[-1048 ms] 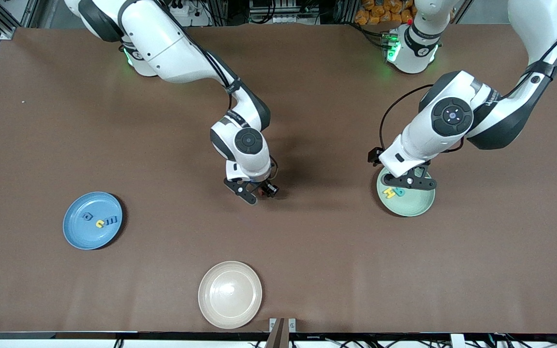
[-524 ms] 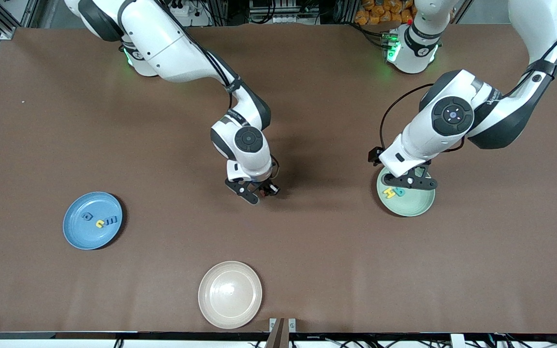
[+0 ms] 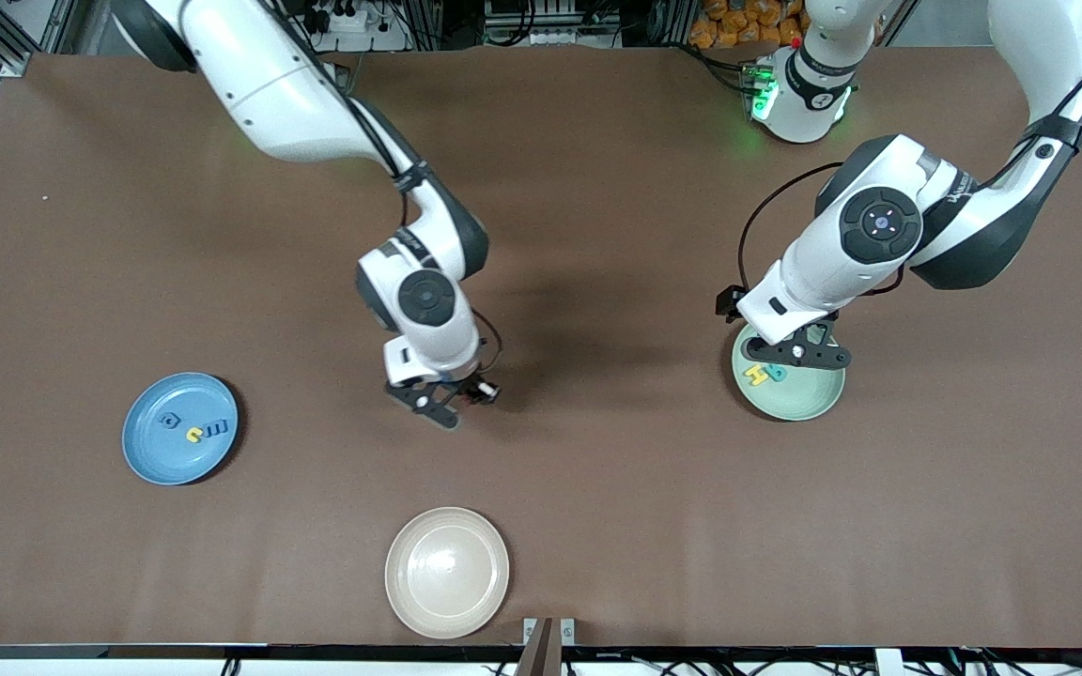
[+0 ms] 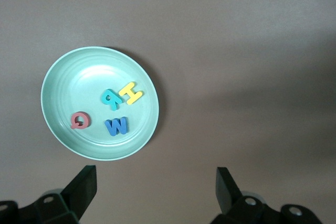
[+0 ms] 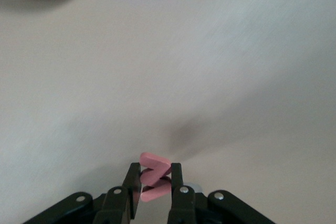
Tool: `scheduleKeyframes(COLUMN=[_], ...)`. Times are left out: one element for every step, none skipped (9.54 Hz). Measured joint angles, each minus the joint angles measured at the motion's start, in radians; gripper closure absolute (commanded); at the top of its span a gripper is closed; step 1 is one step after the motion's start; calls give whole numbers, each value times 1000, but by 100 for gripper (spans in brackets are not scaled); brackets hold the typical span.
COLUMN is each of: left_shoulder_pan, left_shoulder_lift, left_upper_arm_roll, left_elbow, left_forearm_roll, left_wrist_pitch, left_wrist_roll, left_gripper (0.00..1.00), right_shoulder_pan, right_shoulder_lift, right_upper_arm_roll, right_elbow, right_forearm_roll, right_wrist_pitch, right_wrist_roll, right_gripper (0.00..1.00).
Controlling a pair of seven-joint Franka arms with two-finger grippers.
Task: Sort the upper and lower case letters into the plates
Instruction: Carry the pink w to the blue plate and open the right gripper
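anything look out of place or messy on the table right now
Nothing stands out. Letters lie flat inside the blue plate and the green plate, none spilled. The right gripper is shut on a pink letter over bare table; the left gripper hangs open over the green plate.

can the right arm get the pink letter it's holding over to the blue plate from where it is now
Probably yes. The right gripper is shut on the pink letter above bare table, and only open tabletop lies between it and the blue plate; the left gripper waits over the mint plate.
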Motion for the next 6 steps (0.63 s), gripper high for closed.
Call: scheduleKeyframes(left_shoulder_pan=[0,0,0,0,0,0], left_shoulder_lift=[0,0,0,0,0,0], left_upper_arm_roll=[0,0,0,0,0,-1], left_elbow=[0,0,1,1,2,2], left_forearm_roll=[0,0,0,0,0,0], left_wrist_pitch=[0,0,0,-1,-1,-1], left_wrist_roll=[0,0,0,0,0,0], left_gripper=[0,0,0,0,0,0], right_shoulder_pan=[-46,-96,-151,-202,-227,-233], right_shoulder_lift=[-27,-53,-83,-113,-134,-145], right_upper_arm_roll=[-3,-8,-16,-34,-71,-128], right_elbow=[0,-7,-26,-49,-70,-91], right_forearm_roll=[-2,-4,-5,-6,-7,-8], right_wrist_pitch=[-59,-109,-138,-163,-180,-184], right_wrist_roll=[-96,-209,-320,-420,-502,-571], right_gripper=[100,100,100,100,100,100])
